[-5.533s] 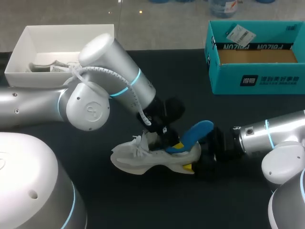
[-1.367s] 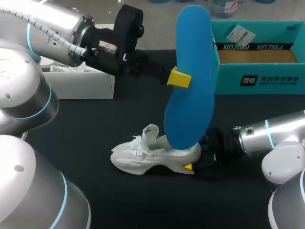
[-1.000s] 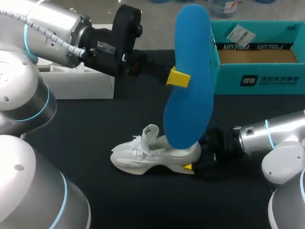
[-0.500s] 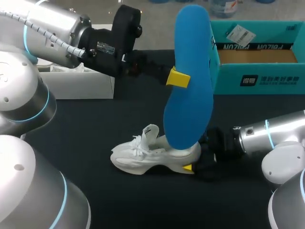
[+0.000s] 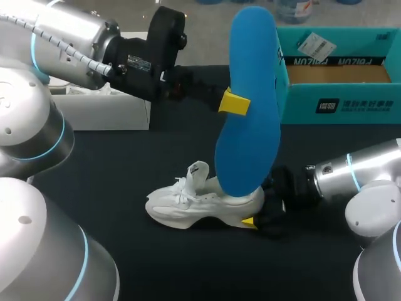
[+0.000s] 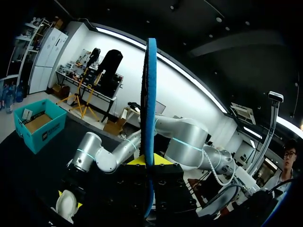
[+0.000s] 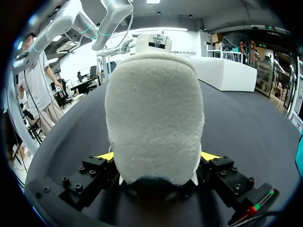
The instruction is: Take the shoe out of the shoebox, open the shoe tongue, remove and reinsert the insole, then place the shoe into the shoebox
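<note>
Grips the blue insole (image 5: 250,125) upright with the left gripper (image 5: 233,102), jaws narrow. Clamps the white shoe (image 5: 188,207) by its heel on the bench (image 5: 125,169) with the right gripper (image 5: 255,214), jaws wide.

The head view looks down from above and behind onto the black table (image 5: 125,163). The left wrist view is high above the table and faces along the blue insole (image 6: 150,109), seen edge-on. The right wrist view sits low, very close behind the white shoe (image 7: 154,123). All three views share this shoe.
</note>
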`<state>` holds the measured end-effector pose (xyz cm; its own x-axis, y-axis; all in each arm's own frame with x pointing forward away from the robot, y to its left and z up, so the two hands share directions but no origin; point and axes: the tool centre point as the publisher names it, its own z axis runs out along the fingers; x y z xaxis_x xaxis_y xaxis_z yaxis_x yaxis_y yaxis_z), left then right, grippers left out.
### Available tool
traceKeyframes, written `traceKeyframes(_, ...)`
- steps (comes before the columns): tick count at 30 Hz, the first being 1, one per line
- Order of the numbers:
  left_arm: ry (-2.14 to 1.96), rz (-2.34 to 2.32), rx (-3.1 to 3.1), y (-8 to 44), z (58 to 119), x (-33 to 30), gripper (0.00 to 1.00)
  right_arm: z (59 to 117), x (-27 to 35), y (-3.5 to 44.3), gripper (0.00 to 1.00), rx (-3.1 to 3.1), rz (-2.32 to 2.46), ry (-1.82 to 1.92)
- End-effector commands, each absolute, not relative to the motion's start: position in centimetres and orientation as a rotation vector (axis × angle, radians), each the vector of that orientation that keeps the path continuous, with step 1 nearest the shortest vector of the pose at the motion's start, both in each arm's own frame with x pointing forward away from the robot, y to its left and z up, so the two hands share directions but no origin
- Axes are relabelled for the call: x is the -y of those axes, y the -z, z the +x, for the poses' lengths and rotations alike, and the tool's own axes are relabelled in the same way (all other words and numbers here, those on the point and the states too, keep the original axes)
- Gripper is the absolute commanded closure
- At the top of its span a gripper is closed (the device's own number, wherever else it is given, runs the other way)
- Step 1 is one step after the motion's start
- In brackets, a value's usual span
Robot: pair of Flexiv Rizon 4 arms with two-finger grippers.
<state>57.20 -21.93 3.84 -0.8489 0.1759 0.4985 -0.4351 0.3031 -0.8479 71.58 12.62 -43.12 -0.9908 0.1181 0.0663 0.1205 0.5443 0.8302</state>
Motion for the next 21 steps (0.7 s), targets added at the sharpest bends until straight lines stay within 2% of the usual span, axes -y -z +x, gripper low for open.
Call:
traceKeyframes(1,-1.582,0.232,2.068,-3.7,57.1,22.0,1.00,71.6,-12.5,42.2,0.00,2.799,-0.232,1.332)
traceKeyframes(21,-1.582,0.232,2.068,-3.7,57.1,22.0,1.00,70.9,-12.2,36.8,0.00,2.917,-0.322,0.796)
